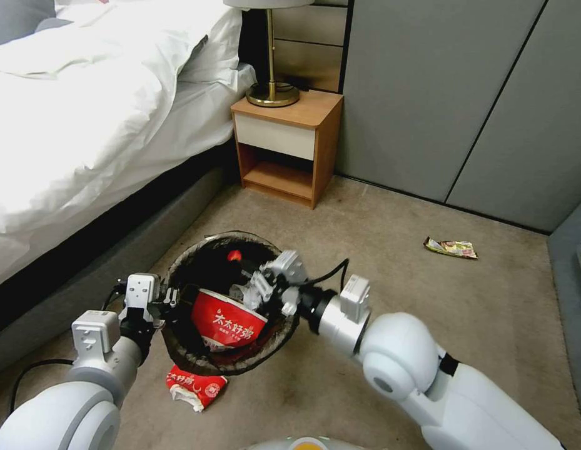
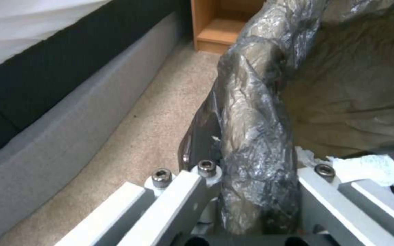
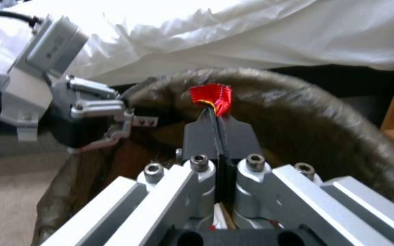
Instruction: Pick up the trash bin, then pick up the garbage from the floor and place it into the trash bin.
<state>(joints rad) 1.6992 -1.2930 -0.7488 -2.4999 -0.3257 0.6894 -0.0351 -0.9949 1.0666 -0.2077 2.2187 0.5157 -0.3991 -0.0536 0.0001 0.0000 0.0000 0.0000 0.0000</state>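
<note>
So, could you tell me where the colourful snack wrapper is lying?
In the head view, the colourful snack wrapper lies on the carpet at right, near the grey wall panels.

Beige carpet (image 1: 390,250) is stretching ahead of me. A white-sheeted bed (image 1: 84,112) is lying on my left, a wooden nightstand (image 1: 287,147) carrying a brass lamp (image 1: 271,56) beside it, grey wall panels (image 1: 453,94) standing behind.

Even indoor light, duvet (image 3: 251,30) glare — wrist views soft, blurred
</note>
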